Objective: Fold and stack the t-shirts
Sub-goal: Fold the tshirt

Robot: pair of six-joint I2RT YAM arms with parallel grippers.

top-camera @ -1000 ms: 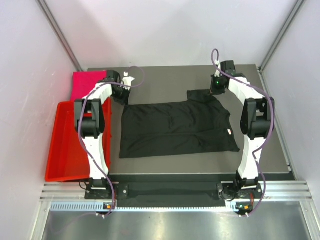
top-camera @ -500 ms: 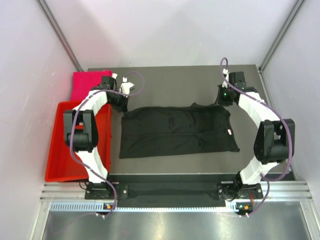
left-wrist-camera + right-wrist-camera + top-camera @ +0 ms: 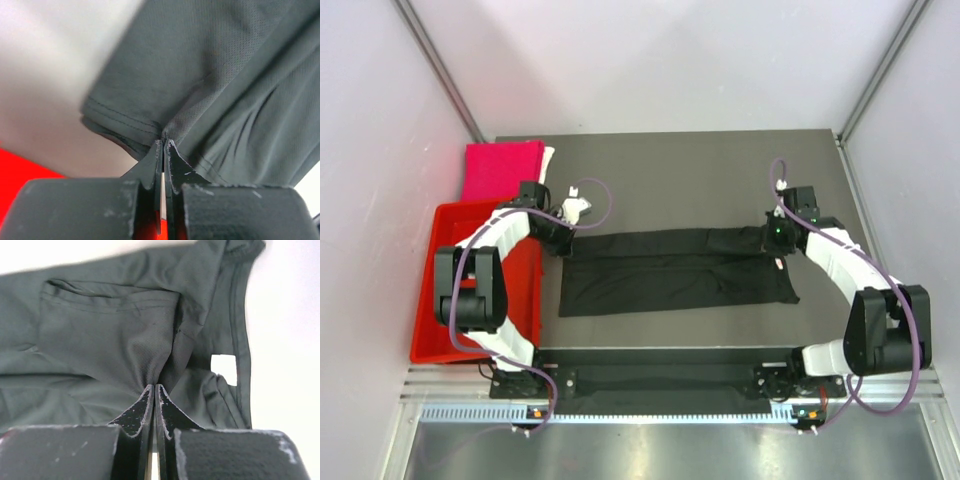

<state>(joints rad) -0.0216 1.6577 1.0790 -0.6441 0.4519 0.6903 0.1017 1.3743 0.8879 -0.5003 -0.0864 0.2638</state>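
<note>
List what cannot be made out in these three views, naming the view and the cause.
- Top view: the white edge beside the pink t-shirt is too small to identify.
- Top view: the left arm covers part of the red tray.
- Left wrist view: the frame cuts off most of the black t-shirt; the left tool hides the pinched fold.
- Right wrist view: white patch, tag or gap, unclear.

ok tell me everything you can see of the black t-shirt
The plain black cloth t-shirt looks like a fine mesh knit with stitched hems and a small white tag near its right end. It lies creased as a wide band across the dark table, with its far edge doubled over the rest. The left claw and the right claw each pinch one end of that folded-over edge.
</note>
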